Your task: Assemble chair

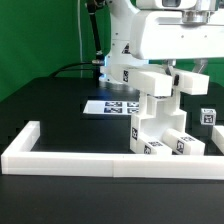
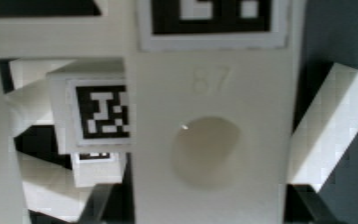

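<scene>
The partly built chair (image 1: 162,130) stands just inside the front wall, a stack of white blocky pieces with small tags low on its front. Above it my gripper (image 1: 173,76) is shut on a thick white bar, which sits on top of the stack. In the wrist view this bar (image 2: 208,120) fills the middle, with a tag at one end and an oval dimple. My gripper (image 2: 208,208) has its black fingers (image 2: 105,205) against both of the bar's sides. Other tagged white chair pieces (image 2: 91,110) show behind it.
A long low white border wall (image 1: 95,160) runs along the front and turns back at the exterior view's left (image 1: 22,138). The marker board (image 1: 108,107) lies flat behind the chair. One loose tagged white piece (image 1: 207,117) stands at the exterior view's right.
</scene>
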### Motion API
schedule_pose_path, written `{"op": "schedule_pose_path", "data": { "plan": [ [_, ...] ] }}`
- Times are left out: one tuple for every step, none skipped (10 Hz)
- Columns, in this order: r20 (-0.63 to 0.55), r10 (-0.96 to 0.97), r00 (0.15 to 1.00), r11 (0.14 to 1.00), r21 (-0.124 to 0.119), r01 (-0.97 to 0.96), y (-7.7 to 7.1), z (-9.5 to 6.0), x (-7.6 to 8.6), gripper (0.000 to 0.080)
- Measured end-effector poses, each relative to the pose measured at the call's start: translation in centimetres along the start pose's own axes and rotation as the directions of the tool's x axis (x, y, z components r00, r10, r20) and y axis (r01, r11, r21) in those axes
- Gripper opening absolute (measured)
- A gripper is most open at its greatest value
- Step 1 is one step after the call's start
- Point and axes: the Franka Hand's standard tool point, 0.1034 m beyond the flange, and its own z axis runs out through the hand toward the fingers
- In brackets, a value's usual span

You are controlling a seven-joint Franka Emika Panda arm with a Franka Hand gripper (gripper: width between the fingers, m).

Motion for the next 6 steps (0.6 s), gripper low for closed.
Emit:
{"op": "schedule_pose_path", "data": {
  "plan": [
    [0.0, 0.0, 1.0, 1.0, 0.0, 0.0, 0.0, 0.0, 0.0, 0.029],
    [0.0, 0.001, 1.0, 1.0, 0.0, -0.001, 0.0, 0.0, 0.0, 0.029],
    [0.0, 0.001, 1.0, 1.0, 0.0, -0.001, 0.0, 0.0, 0.0, 0.029],
    [0.0, 0.001, 1.0, 1.0, 0.0, -0.001, 0.0, 0.0, 0.0, 0.029],
    [0.0, 0.004, 1.0, 1.0, 0.0, -0.004, 0.0, 0.0, 0.0, 0.029],
    [-0.003, 0.043, 0.999, 0.999, -0.001, -0.043, 0.0, -0.01, 0.05, 0.029]
  ]
}}
